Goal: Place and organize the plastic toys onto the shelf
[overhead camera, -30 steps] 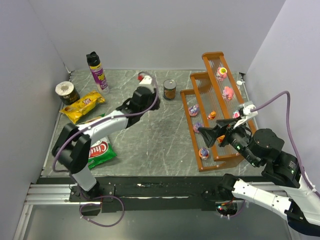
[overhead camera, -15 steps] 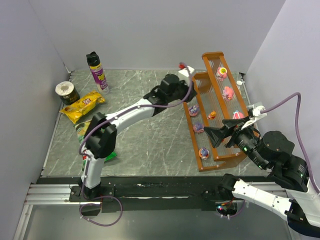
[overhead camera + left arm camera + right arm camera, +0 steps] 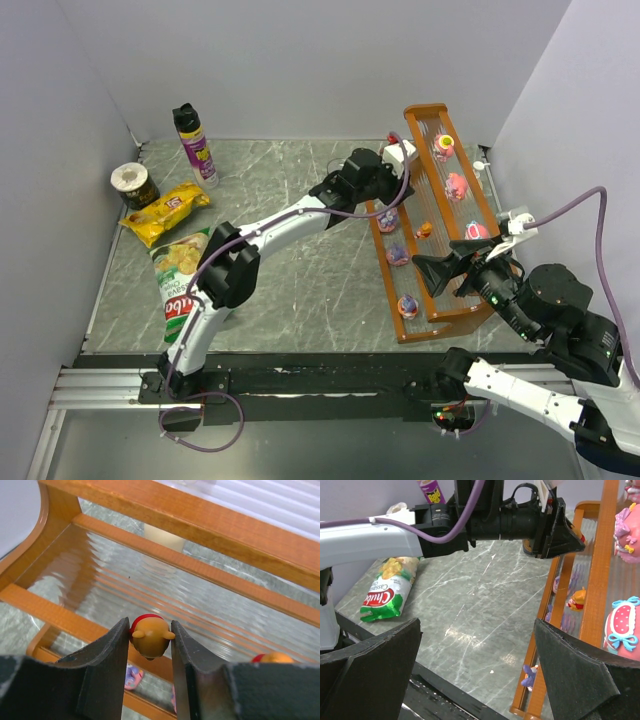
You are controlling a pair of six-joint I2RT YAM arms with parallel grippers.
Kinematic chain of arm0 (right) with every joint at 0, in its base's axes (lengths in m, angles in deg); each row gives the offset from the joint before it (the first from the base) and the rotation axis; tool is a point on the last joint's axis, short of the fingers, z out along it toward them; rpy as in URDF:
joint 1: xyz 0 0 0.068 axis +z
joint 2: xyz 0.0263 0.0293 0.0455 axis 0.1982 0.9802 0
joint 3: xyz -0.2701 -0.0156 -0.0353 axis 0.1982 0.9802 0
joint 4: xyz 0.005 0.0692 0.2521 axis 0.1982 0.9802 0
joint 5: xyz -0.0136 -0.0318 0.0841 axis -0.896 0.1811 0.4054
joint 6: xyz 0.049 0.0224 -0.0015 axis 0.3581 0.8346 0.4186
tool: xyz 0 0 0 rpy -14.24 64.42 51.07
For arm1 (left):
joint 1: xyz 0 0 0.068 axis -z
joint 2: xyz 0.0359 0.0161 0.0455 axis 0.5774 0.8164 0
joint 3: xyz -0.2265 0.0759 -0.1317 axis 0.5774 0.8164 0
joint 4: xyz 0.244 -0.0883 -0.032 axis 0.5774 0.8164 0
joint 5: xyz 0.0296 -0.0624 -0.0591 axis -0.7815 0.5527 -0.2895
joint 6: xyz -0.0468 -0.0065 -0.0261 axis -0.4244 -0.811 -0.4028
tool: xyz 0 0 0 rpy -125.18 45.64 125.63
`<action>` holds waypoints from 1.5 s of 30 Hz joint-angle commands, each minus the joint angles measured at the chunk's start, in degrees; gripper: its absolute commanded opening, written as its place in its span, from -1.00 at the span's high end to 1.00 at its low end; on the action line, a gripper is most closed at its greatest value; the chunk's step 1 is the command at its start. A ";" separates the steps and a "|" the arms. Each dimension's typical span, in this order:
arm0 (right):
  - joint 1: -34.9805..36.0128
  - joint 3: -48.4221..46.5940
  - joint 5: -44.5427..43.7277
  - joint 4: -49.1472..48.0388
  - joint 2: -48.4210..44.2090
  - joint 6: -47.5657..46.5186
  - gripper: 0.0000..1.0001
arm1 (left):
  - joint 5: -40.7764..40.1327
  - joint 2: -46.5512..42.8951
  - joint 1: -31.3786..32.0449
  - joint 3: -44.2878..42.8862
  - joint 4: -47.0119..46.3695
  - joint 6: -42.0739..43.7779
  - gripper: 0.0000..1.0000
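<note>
From above, the left gripper hangs over the far end of the orange-brown three-tiered wooden shelf, which carries seven small plastic figurines; its wrist view: fingers part-closed, pinching one orange-brown red-collared figurine above a ribbed panel; I'd lower it upright, clear of rims, before releasing; the right gripper, beside the shelf, gapes wide, empty

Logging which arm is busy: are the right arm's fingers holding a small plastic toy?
No, the right arm's black fingers stand wide apart with only the grey marbled table between them.
</note>
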 commanded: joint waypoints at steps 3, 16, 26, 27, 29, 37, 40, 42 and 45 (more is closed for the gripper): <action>0.09 -2.01 -1.38 -0.03 -0.46 -0.46 -0.99 | 2.25 2.88 0.11 -5.00 -0.25 6.10 0.69; 0.09 -2.62 -1.11 0.15 1.21 -0.63 -0.99 | 0.75 8.68 -0.06 -11.15 5.62 15.43 0.62; 0.01 -2.97 -1.47 0.15 2.70 -0.37 -0.99 | 6.55 10.62 -2.26 -13.79 7.31 15.08 0.48; 0.00 -2.97 -1.47 0.06 2.79 -0.37 -0.99 | 7.51 10.71 -2.43 -14.06 7.66 15.25 0.48; 0.09 -2.97 -1.47 0.06 2.79 -0.37 -0.99 | 8.31 10.97 -2.87 -14.76 8.63 15.61 0.47; 0.09 -2.71 -1.64 -0.20 3.14 -0.54 -0.99 | 11.30 10.97 -3.05 -15.03 11.18 18.33 0.35; 0.01 -2.80 -1.55 -0.12 3.23 -0.46 -0.99 | 11.74 11.32 -3.14 -15.73 11.88 19.12 0.30; 0.00 -2.71 -1.73 -0.20 3.23 -0.46 -0.99 | 12.00 11.50 -3.14 -16.08 12.06 19.74 0.27; 0.09 -2.53 -1.82 -0.29 3.14 -0.54 -1.00 | 11.92 11.76 -3.14 -16.35 12.06 20.09 0.20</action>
